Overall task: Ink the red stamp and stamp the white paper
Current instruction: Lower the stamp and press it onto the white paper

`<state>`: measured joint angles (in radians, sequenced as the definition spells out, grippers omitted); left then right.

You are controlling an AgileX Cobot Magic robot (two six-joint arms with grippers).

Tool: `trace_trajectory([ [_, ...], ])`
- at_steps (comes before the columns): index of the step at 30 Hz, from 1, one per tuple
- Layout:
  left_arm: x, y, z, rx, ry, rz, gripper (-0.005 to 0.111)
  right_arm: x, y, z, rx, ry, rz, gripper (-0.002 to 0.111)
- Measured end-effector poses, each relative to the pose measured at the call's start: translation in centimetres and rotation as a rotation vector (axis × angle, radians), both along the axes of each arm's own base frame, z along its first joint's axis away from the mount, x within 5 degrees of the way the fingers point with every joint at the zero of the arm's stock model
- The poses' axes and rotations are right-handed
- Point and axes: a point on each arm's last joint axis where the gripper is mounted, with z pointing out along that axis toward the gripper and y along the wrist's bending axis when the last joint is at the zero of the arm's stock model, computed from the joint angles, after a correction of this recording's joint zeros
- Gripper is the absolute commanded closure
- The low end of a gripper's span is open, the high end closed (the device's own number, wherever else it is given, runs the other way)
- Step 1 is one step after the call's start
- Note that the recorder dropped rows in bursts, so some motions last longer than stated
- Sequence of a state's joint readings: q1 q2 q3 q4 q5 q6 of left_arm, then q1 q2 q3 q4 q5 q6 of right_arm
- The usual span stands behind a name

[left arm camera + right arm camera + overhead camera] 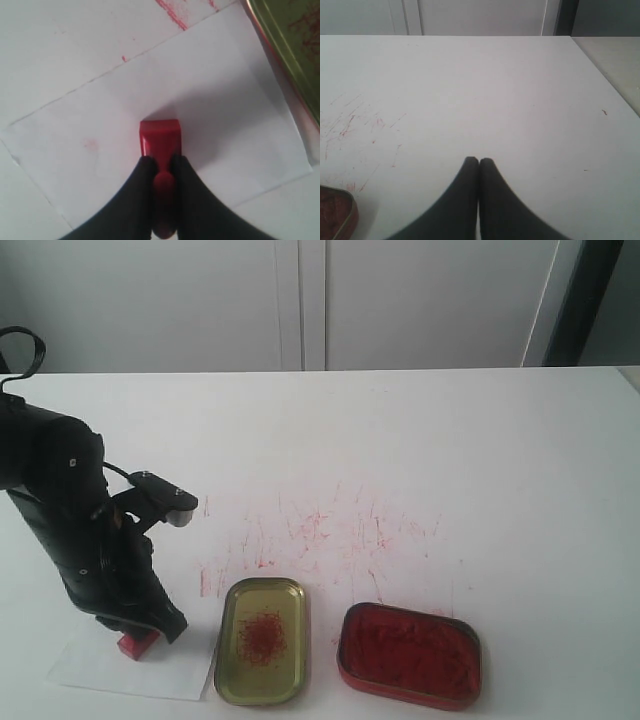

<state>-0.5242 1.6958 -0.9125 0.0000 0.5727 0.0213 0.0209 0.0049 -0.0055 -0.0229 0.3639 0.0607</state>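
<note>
Left gripper is clenching its jaws on the red stamp's knob, apparently pressing the block flat onto the white paper to print. Right gripper is idling over the counter, jaws pinched together and holding nothing.

The white table bears red scratch marks around its middle. Along its front edge lie the white paper, a gold metal tray with a red smudge inside it, and a red ink tin near the tray.

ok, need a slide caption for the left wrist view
Stamping step: left gripper pinches the red stamp by its handle over the white paper.
</note>
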Motion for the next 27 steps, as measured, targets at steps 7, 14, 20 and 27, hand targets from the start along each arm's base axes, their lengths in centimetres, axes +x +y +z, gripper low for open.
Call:
trace_trajectory([
  [7, 0.00, 0.00, 0.53, -0.010, -0.018, -0.003, 0.107, 0.00, 0.00, 0.00, 0.000, 0.000, 0.000, 0.108],
  [14, -0.32, 0.22, 0.72, -0.002, -0.013, -0.011, 0.107, 0.00, 0.00, 0.00, 0.000, 0.000, 0.000, 0.108],
  [20, -0.43, 0.28, 0.72, 0.001, -0.007, -0.011, 0.107, 0.00, 0.00, 0.00, 0.000, 0.000, 0.000, 0.108],
  [27, -0.50, 0.15, 0.73, -0.013, -0.002, -0.035, 0.107, 0.00, 0.00, 0.00, 0.000, 0.000, 0.000, 0.108],
])
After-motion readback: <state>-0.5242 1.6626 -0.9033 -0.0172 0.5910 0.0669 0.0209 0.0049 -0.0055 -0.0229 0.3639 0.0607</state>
